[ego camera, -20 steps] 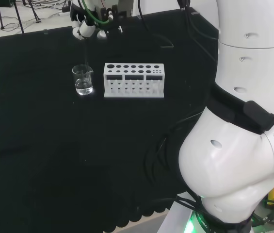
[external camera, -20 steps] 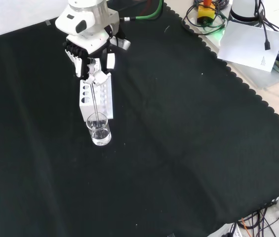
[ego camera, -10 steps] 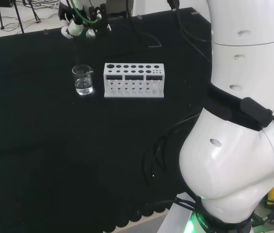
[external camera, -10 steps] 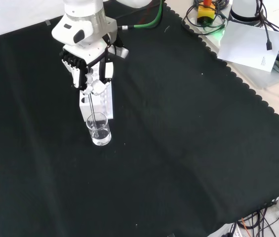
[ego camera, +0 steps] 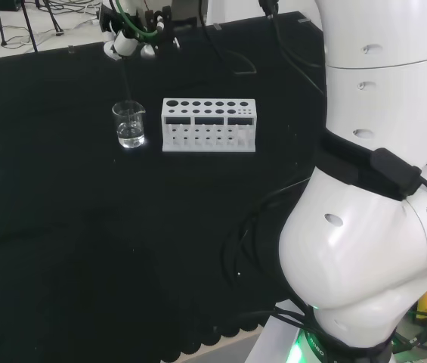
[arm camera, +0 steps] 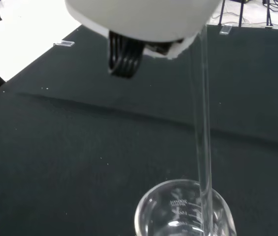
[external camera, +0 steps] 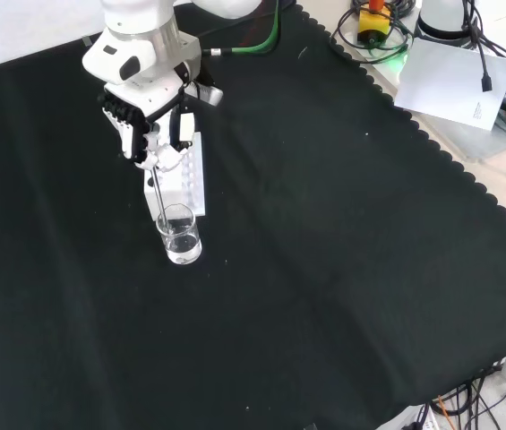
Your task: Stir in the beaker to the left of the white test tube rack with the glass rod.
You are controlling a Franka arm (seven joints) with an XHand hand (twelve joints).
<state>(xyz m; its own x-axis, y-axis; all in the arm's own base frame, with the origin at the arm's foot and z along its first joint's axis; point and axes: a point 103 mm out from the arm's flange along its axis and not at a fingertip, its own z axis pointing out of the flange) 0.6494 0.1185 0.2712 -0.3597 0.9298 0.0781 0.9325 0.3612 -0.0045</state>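
In head view, beaker (ego camera: 129,125) stands just left of rack (ego camera: 208,125).

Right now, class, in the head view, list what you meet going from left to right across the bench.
beaker → white test tube rack → the arm's own white links

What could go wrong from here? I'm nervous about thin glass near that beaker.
1. The glass rod, pinched in the hand, runs down inside the beaker near its wall; a sideways sweep could tip the beaker.
2. The beaker holds some clear liquid, so tipping it would wet the cloth.
3. The white test tube rack stands close beside; the hand could knock it.
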